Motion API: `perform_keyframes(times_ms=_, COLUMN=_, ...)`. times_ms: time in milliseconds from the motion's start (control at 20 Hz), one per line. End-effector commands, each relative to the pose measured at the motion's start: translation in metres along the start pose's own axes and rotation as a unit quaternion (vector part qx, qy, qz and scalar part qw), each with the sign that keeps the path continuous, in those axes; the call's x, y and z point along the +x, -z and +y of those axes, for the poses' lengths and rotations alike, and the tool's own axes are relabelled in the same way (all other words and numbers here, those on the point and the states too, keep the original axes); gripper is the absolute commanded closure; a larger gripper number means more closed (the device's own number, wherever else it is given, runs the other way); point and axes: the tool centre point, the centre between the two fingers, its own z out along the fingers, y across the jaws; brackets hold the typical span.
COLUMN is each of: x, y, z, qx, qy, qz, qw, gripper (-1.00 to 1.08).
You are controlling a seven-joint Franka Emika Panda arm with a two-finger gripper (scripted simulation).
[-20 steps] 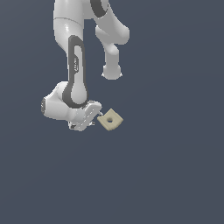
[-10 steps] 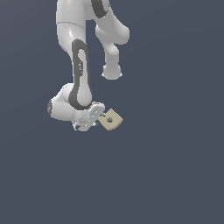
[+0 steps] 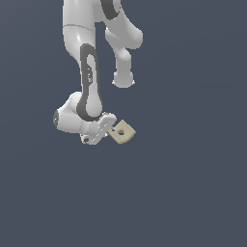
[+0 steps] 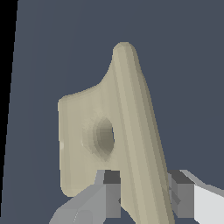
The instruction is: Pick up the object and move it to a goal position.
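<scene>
Beige block [image 3: 122,132] with rounded corners and a round centre hole sits clamped at the tip of a white Franka Panda arm [image 3: 89,91] against a plain dark grey backdrop [image 3: 193,183]. The arm reaches down from the top of the exterior view, its wrist bent so the gripper [image 3: 112,129] points toward the exterior view's right, and the block juts out beyond the fingers, tilted on one corner. Whether the block touches any surface cannot be told from either view. Seen from the wrist camera, the block [image 4: 109,135] stands on edge between the two grey-tipped fingers [image 4: 111,192], one pad pressed to its broad holed face just below the hole, the other set against the opposite side. The fingers grip only the near edge, leaving most of the block projecting past them.
</scene>
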Motion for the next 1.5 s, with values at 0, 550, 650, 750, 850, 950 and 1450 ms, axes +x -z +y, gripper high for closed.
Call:
perform_keyframes(times_ms=0, x=0.000, y=-0.002, z=0.000, qx=0.001, qy=0.000, qz=-0.001, qw=1.0000, gripper=1.08)
perform_keyframes(times_ms=550, x=-0.002, y=0.013, z=-0.016, qx=0.000, qy=0.000, qz=0.000, qw=1.0000, gripper=1.08)
perform_keyframes(times_ms=650, x=-0.003, y=0.019, z=-0.025, qx=0.000, qy=0.000, qz=0.000, qw=1.0000, gripper=1.08)
perform_keyframes(times_ms=750, x=-0.004, y=0.027, z=-0.035, qx=0.000, qy=0.000, qz=0.000, qw=1.0000, gripper=1.08)
perform_keyframes(times_ms=850, x=-0.005, y=0.036, z=-0.047, qx=0.000, qy=0.000, qz=-0.001, qw=1.0000, gripper=1.08)
perform_keyframes(times_ms=950, x=-0.007, y=0.047, z=-0.060, qx=0.000, qy=0.000, qz=-0.001, qw=1.0000, gripper=1.08)
perform_keyframes(times_ms=1450, x=-0.016, y=0.119, z=-0.152, qx=-0.001, qy=0.000, qz=-0.002, qw=1.0000, gripper=1.08)
